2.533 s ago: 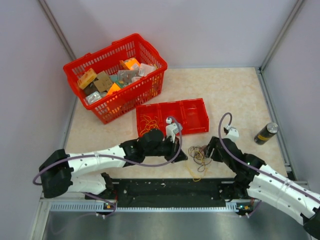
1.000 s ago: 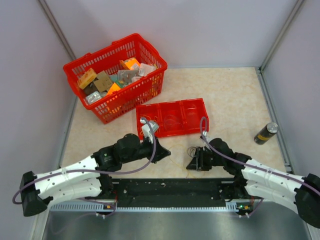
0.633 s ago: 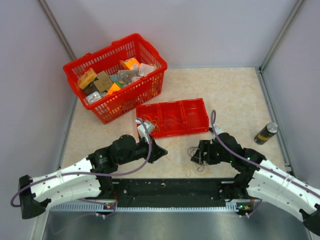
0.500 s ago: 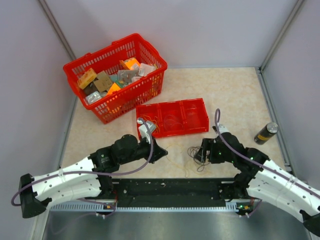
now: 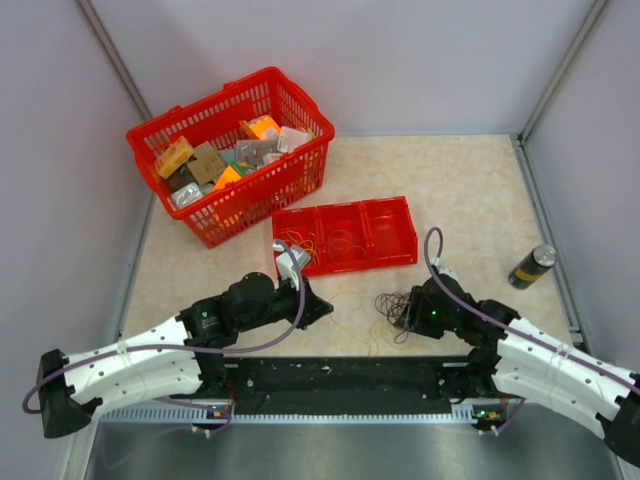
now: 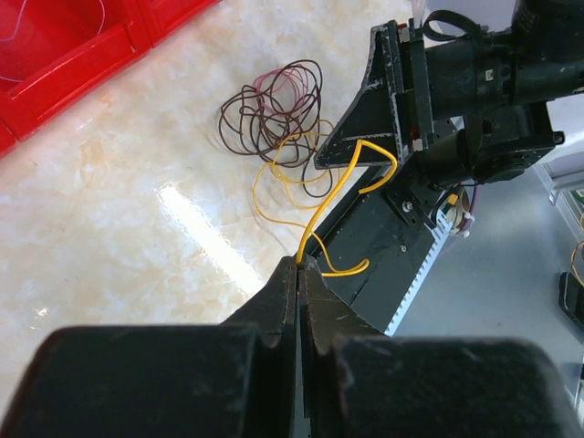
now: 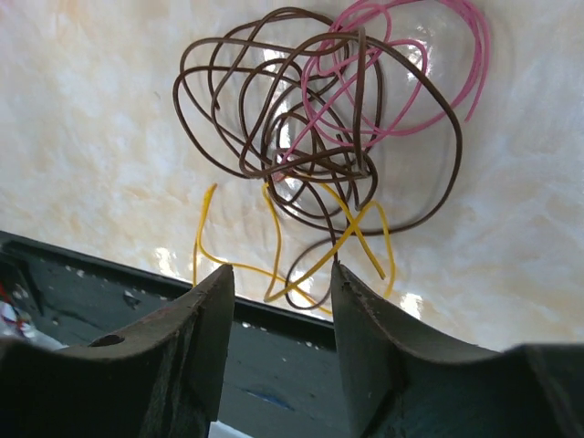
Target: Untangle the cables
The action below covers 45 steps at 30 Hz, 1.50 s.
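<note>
Pinching thin yellow wire (image 6: 321, 212) w/ left gripper (image 6: 299, 263) nr brown loops (image 6: 272, 114).

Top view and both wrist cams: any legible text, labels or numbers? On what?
No text can be read in any view.
Packets in the red basket: printed, but too small to read.
Can at the right: yellow band, no lettering legible.
Wrist views: no lettering visible.
</note>
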{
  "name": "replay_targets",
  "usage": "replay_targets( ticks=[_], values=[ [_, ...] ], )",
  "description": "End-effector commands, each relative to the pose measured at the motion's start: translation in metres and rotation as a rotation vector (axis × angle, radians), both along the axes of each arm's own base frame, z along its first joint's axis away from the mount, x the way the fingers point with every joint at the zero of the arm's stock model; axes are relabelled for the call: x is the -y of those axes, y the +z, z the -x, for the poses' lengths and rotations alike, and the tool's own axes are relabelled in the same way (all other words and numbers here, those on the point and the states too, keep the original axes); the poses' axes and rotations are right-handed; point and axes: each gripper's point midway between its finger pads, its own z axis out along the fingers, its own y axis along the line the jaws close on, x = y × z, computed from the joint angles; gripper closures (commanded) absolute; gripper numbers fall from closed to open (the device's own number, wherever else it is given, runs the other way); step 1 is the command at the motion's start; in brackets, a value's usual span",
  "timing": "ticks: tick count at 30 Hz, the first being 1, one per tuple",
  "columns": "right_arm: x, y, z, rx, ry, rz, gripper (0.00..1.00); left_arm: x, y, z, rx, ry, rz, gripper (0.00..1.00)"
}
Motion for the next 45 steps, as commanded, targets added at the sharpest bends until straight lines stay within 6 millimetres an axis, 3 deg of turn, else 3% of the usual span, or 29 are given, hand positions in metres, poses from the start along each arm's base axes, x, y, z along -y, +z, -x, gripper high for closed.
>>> replay_targets(
  ticks=[1, 4, 7, 9, 14, 20, 23, 26, 28, 30, 35, 39, 42, 45],
  values=[
    [-0.021, 0.009, -0.018, 0.032, -0.128, -0.149, 0.55, 0.006, 0.017, -0.004, 0.029, 0.005, 0.065, 1.00],
    [-0.017, 0.007, -0.024, 0.049, -0.167, -0.137, 0.69, 0.007, 0.015, -0.003, 0.024, -0.004, 0.059, 1.00],
    [-0.008, 0.013, -0.023, 0.063, -0.173, -0.109, 0.94, 0.007, 0.014, -0.003, 0.019, -0.002, 0.055, 1.00],
    [-0.008, 0.028, -0.019, 0.085, -0.139, -0.127, 0.99, 0.005, 0.015, -0.003, 0.024, 0.005, 0.056, 1.00],
    [-0.019, 0.116, -0.016, 0.253, -0.048, -0.332, 1.00, -0.002, 0.021, -0.011, 0.056, 0.049, 0.047, 1.00],
    [0.002, 0.212, -0.016, 0.509, -0.025, -0.412, 1.00, -0.004, 0.038, -0.013, 0.090, 0.053, 0.063, 1.00],
    [0.014, 0.247, -0.019, 0.638, -0.018, -0.402, 1.00, -0.007, 0.042, -0.013, 0.103, 0.059, 0.070, 1.00],
    [0.013, 0.275, -0.019, 0.735, 0.026, -0.423, 1.00, -0.011, 0.045, -0.013, 0.112, 0.067, 0.079, 1.00],
    [0.011, 0.279, -0.021, 0.751, 0.042, -0.409, 1.00, -0.012, 0.050, -0.012, 0.120, 0.063, 0.094, 1.00],
    [0.001, 0.271, -0.025, 0.721, 0.081, -0.382, 1.00, -0.011, 0.056, -0.008, 0.127, 0.044, 0.125, 1.00],
    [-0.062, 0.232, -0.025, 0.573, 0.332, -0.390, 1.00, -0.006, 0.065, -0.008, 0.140, 0.033, 0.155, 1.00],
    [-0.095, 0.223, -0.040, 0.567, 0.362, -0.463, 1.00, -0.018, 0.062, -0.035, 0.140, 0.191, 0.057, 1.00],
    [-0.118, 0.238, -0.054, 0.638, 0.380, -0.547, 1.00, -0.026, 0.064, -0.065, 0.231, 0.302, -0.063, 1.00],
    [-0.141, 0.259, -0.075, 0.737, 0.374, -0.630, 1.00, -0.052, 0.070, -0.107, 0.269, 0.496, -0.257, 1.00]
  ],
)
